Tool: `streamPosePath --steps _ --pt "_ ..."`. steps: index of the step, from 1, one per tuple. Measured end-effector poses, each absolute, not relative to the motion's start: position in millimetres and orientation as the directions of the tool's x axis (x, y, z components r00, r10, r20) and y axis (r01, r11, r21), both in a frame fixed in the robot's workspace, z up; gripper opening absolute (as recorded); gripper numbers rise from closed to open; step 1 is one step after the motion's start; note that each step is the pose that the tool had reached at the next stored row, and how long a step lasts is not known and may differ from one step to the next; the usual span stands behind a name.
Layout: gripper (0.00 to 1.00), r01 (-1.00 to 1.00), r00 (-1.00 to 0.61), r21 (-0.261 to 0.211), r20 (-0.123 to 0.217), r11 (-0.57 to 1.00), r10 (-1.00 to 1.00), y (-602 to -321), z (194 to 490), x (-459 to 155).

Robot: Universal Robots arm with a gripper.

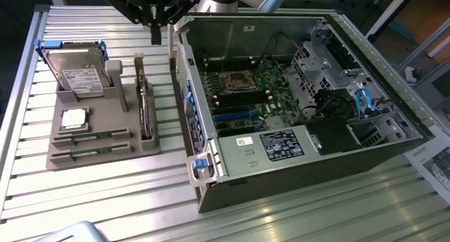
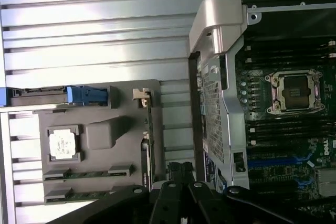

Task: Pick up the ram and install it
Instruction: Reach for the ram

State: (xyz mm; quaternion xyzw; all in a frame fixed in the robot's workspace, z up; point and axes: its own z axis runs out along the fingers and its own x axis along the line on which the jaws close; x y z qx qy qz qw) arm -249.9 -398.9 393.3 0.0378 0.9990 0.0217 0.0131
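Closed fully and empty, the gripper [image 1: 155, 39] [image 2: 181, 171] is held high above the table, between the gray holder [image 1: 105, 118] and the computer case [image 1: 281, 147]. The ram [image 1: 90, 138] and its twin [image 1: 88, 155] are seated in slots along the holder's edge nearest the exterior camera.

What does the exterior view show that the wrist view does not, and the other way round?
Exterior view: the power supply with its label, the blue cable and the drive cage inside the computer case.
Wrist view: no further thing that I can tell; it looks down past the gripper on the same parts.
Both: the grey tray with two ram sticks lying in it, the processor chip, the dark card on edge, and the processor socket.
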Motion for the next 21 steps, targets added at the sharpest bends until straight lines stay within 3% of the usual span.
streamPosePath --steps 21 --pt "0.1 0.075 -0.997 0.044 -0.025 0.996 0.076 -398.9 393.3 -320.2"
